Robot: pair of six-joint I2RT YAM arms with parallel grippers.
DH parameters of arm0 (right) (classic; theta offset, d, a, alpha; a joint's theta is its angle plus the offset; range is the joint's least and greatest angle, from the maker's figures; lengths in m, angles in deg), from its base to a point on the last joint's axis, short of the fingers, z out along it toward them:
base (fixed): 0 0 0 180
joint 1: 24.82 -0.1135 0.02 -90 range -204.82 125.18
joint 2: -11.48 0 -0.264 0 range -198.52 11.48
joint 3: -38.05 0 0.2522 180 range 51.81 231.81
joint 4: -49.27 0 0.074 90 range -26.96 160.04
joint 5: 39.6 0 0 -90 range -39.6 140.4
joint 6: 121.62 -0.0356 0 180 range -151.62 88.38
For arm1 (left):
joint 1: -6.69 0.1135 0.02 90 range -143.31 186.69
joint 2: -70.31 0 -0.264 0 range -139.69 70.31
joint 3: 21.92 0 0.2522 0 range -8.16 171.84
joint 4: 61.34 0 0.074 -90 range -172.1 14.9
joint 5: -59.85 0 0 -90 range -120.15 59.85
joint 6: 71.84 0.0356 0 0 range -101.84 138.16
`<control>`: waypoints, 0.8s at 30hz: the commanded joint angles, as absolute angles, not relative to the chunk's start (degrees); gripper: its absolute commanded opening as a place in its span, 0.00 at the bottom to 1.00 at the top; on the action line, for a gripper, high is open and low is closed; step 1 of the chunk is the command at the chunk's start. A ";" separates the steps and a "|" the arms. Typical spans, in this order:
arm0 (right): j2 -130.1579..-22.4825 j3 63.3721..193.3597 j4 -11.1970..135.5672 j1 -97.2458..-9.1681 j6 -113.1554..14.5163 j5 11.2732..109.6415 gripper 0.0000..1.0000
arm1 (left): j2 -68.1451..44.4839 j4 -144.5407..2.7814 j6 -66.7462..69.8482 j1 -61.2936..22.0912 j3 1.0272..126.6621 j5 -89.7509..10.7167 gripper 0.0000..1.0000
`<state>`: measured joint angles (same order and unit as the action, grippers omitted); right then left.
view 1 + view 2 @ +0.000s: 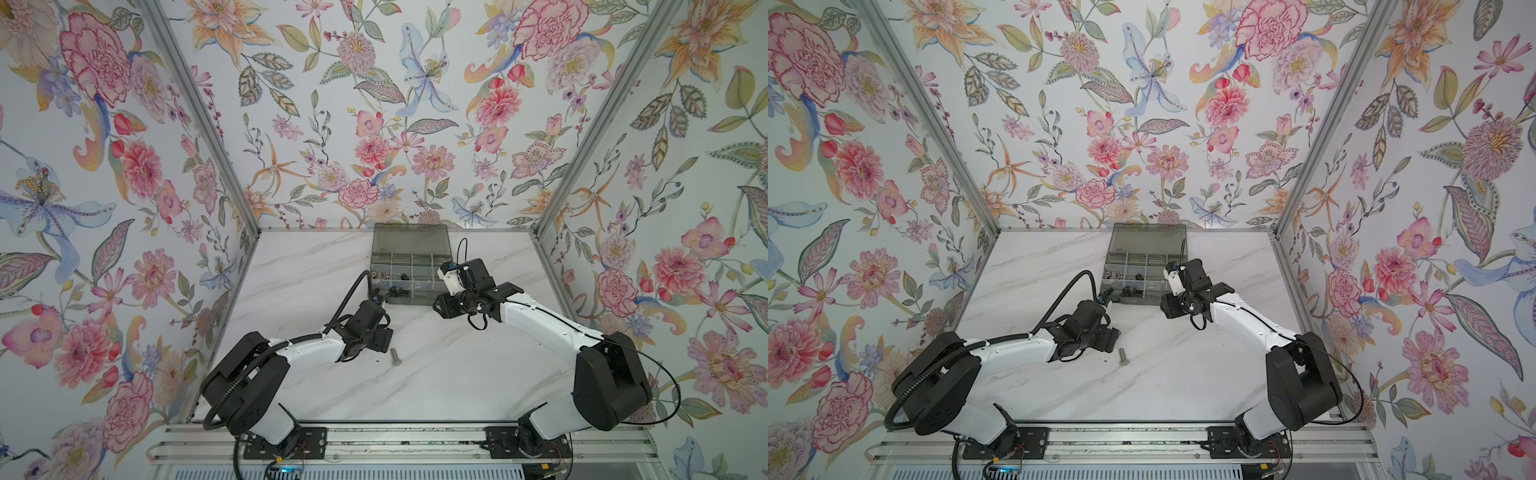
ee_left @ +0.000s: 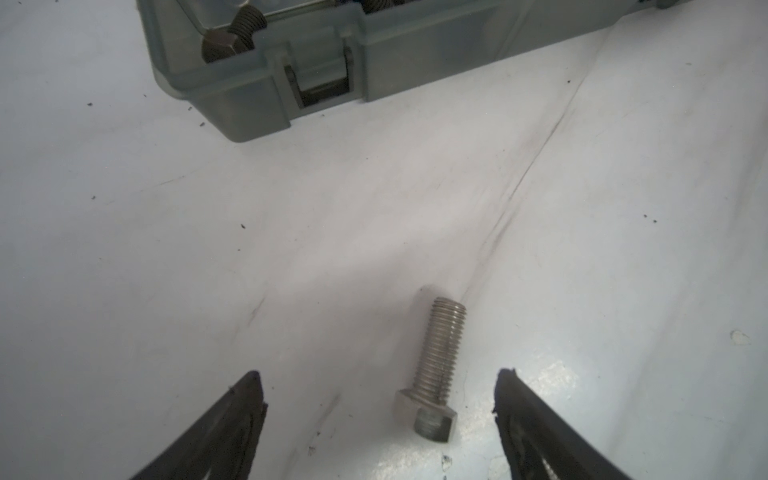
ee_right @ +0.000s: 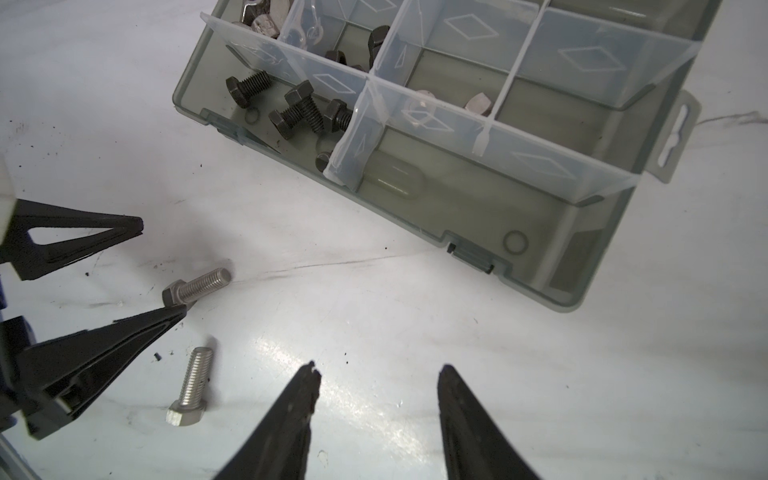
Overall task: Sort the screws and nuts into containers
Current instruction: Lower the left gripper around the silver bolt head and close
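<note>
Straddled silver screw (image 2: 436,365) lying mid-bench (image 1: 457,386) with wide-spread left gripper (image 2: 379,374), right gripper (image 3: 379,370) half-spread and empty; called next for closing, then lifting.

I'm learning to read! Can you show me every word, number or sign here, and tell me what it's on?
No words, numbers or brand names can be read anywhere in these views.
The only sign is the raised diamond outlines on the clear dividers of the organizer box; they are shapes, not letters.

Organizer box (image 2: 415,62) half off-frame
</note>
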<state>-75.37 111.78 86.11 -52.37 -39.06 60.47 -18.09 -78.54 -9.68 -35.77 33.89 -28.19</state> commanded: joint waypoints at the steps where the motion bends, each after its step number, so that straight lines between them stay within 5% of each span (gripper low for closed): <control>1: -74.11 110.79 85.72 -51.81 -40.05 60.77 0.50 | -18.72 -80.11 -9.85 -36.59 34.69 -27.12 0.84; 24: -74.01 110.10 85.71 -51.33 -40.56 60.70 0.51 | -22.93 -80.24 -9.04 -37.49 35.13 -30.05 0.57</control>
<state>-75.30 110.93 85.86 -51.68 -39.70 60.47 -21.65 -78.56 -9.66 -36.84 33.91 -29.72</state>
